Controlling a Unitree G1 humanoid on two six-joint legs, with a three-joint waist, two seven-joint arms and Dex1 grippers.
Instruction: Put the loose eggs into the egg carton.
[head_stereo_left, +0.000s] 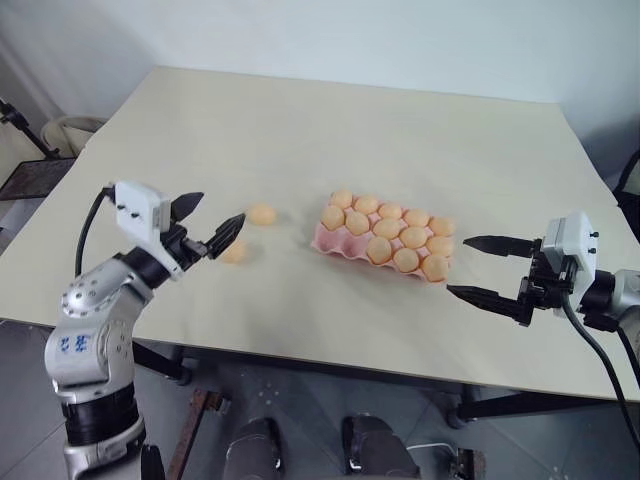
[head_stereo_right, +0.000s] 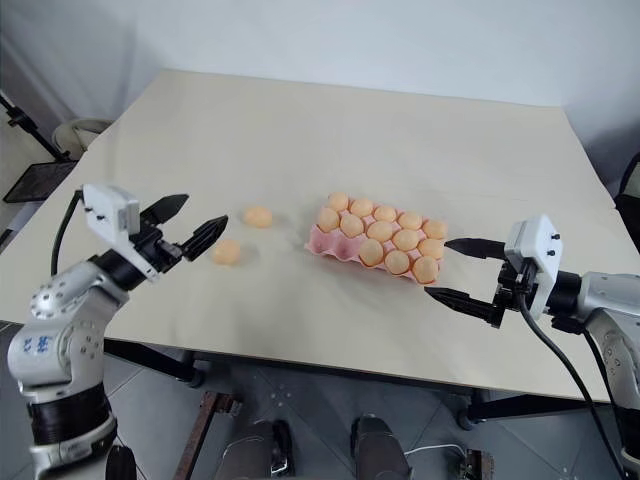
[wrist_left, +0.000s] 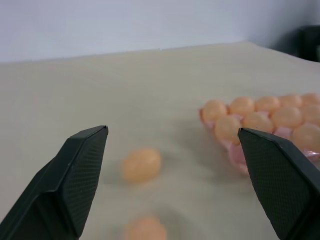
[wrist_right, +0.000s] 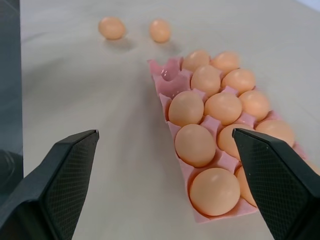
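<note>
Table: a pale beige table (head_stereo_left: 330, 130) carries everything; bare top lies all around the things on it.
Egg carton: the pink egg carton (head_stereo_right: 318, 240) lies flat a little to 3 o'clock of the table's middle, its long side running slantwise from 10 o'clock to 4 o'clock. Nearly all its cups hold pale orange eggs. Two cups at the corner nearest the loose eggs (wrist_right: 167, 75) stand empty.
Loose eggs: two lie on the bare top at 9 o'clock of the carton, apart from it and from each other. The farther egg (head_stereo_right: 258, 216) sits toward 12 o'clock of the nearer egg (head_stereo_right: 226, 252).
Left gripper: the left gripper (head_stereo_right: 186, 227) hangs above the table at 9 o'clock of the nearer egg, fingers spread wide and empty, pointing toward the eggs and the carton. One fingertip (head_stereo_right: 214, 229) is close to the nearer egg in the head views; it does not touch the egg.
Right gripper: the right gripper (head_stereo_right: 455, 270) hangs at 3 o'clock of the carton's near end, fingers spread wide, nothing between them, pointing at the carton.
In the way: nothing lies between the loose eggs and the carton's empty corner.
Around: a grey bin (head_stereo_left: 70, 130) and a dark stand (head_stereo_left: 30, 135) sit off the table at 9 o'clock, on the floor.
</note>
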